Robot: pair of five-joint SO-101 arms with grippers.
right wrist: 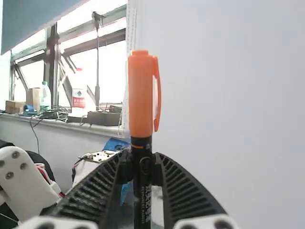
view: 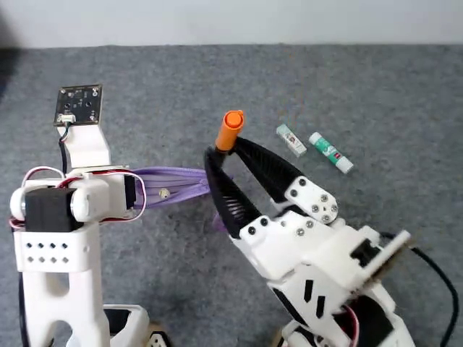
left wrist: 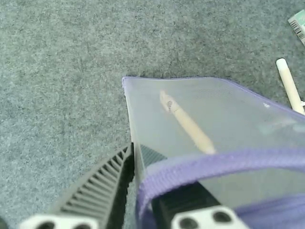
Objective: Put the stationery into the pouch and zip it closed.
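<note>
A translucent pouch point(view: 181, 185) with a purple zip band hangs over the grey mat, and my left gripper point(left wrist: 135, 153) is shut on its edge. Through the pouch point(left wrist: 228, 112) a pale pencil point(left wrist: 187, 125) shows inside. My right gripper point(view: 226, 149) hovers just right of the pouch, shut on an orange-capped marker point(view: 232, 129). In the right wrist view the marker point(right wrist: 141, 95) stands up from between the jaws of that gripper point(right wrist: 141, 161). A small green-and-white eraser point(view: 291, 139) and a green-and-white glue stick point(view: 330, 152) lie on the mat farther right.
Grey mat point(view: 376, 94) covers the table up to a white wall at the back. A pale stick point(left wrist: 289, 86) lies on the mat beyond the pouch, and a green-and-white item point(left wrist: 298, 21) sits at that view's edge. A cable point(view: 434, 271) runs behind the right arm.
</note>
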